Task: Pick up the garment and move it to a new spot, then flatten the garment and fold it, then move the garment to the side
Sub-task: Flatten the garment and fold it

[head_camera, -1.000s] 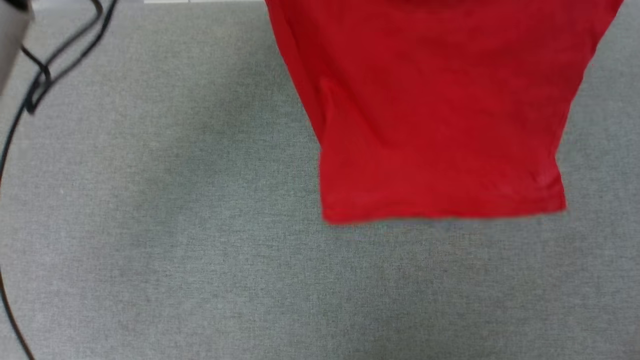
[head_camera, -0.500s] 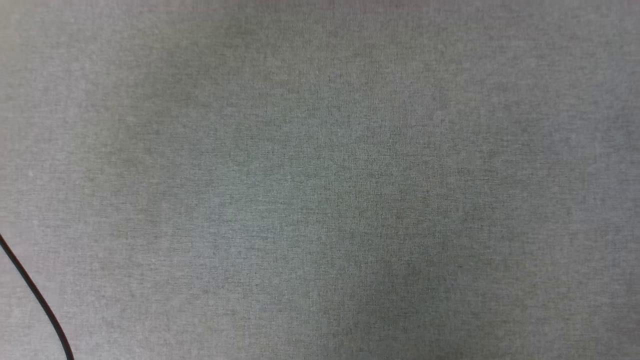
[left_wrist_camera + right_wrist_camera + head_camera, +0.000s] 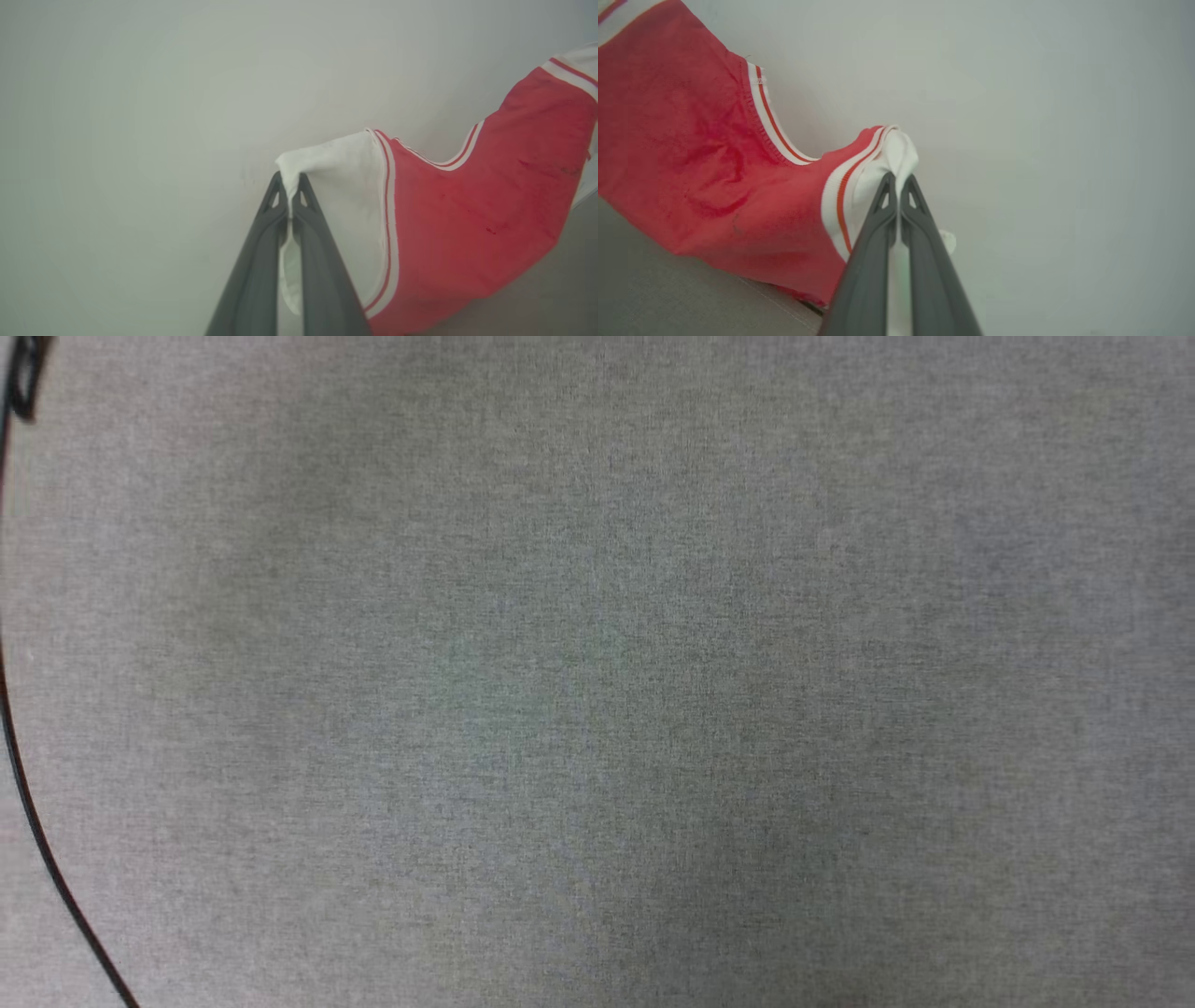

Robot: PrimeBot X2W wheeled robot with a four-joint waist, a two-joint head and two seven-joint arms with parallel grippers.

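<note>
My left tool (image 3: 290, 179) is clenched on a white sleeve (image 3: 341, 196) of the garment (image 3: 467, 210), whose red body runs off toward 3 o'clock in the left wrist view. My right tool (image 3: 899, 181) grips the other white sleeve (image 3: 899, 154), with red cloth trailing toward 9 o'clock. Under the head camera I see grey table top (image 3: 597, 672) and a black cable (image 3: 93, 952) at 8 o'clock.
</note>
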